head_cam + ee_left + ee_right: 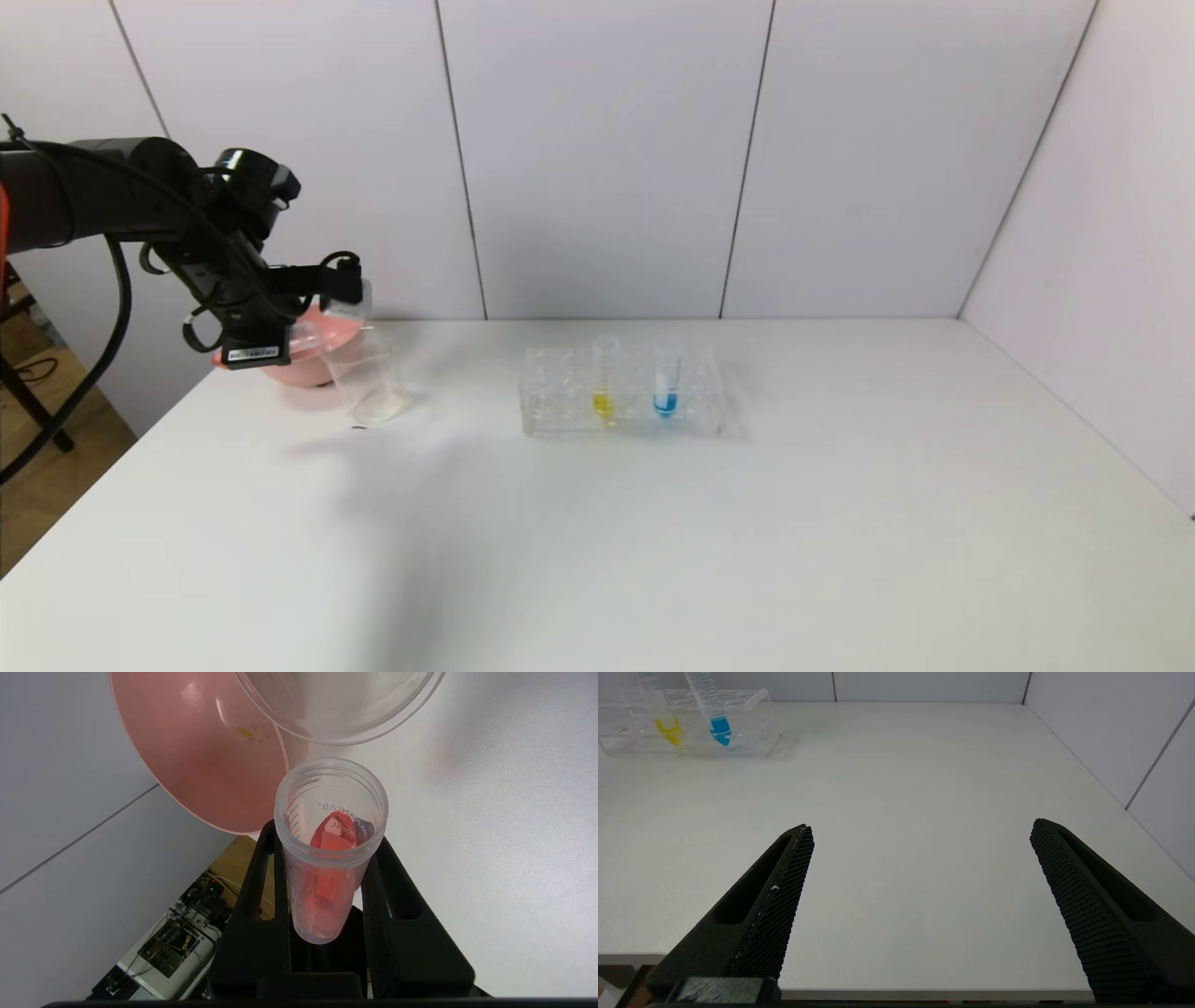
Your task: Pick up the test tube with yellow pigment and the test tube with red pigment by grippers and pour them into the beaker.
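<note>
Red-pigment tube (pixel 327 858) in left pincer (pixel 327 877), mouth towards beaker (pixel 336 714)

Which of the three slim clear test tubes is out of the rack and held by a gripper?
The test tube with red pigment, clamped in the left gripper beside the beaker. The yellow-pigment tube and blue-liquid tube stand racked.

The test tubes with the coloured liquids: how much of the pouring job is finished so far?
Little looks done: the beaker shows no colour. In hand: the left end effector grips the test tube with red pigment at the beaker's rim, red liquid inside. Left: that pour, then the test tube with yellow pigment, standing in the rack beside the blue tube. The right end effector waits open.
</note>
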`<state>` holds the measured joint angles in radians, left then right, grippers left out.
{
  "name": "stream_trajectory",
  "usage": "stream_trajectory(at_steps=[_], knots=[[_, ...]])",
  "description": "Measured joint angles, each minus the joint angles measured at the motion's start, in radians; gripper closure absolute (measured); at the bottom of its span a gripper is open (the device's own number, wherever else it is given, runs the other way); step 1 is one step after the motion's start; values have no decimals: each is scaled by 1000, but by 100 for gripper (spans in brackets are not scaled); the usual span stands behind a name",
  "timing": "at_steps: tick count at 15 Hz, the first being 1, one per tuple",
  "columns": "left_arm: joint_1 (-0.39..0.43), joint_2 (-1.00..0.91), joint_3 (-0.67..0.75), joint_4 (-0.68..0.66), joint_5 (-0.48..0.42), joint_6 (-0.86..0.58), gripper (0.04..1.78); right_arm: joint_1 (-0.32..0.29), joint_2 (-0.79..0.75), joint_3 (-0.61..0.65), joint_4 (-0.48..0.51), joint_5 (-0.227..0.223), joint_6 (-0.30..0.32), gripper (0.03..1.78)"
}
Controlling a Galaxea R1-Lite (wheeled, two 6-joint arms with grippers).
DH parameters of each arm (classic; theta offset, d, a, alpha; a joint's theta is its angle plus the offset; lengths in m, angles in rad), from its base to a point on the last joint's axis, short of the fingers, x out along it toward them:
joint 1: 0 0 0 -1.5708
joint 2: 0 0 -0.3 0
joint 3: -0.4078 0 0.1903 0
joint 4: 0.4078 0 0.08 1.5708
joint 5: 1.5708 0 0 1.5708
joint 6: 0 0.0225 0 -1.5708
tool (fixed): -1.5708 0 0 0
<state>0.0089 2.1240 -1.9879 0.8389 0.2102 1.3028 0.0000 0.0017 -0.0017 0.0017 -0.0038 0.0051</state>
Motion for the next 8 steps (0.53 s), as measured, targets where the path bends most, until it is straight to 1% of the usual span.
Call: stream_trajectory(at_steps=[8], knots=[[-7, 0, 0, 0, 15, 0, 137, 0, 0, 0, 0, 0, 0, 11]])
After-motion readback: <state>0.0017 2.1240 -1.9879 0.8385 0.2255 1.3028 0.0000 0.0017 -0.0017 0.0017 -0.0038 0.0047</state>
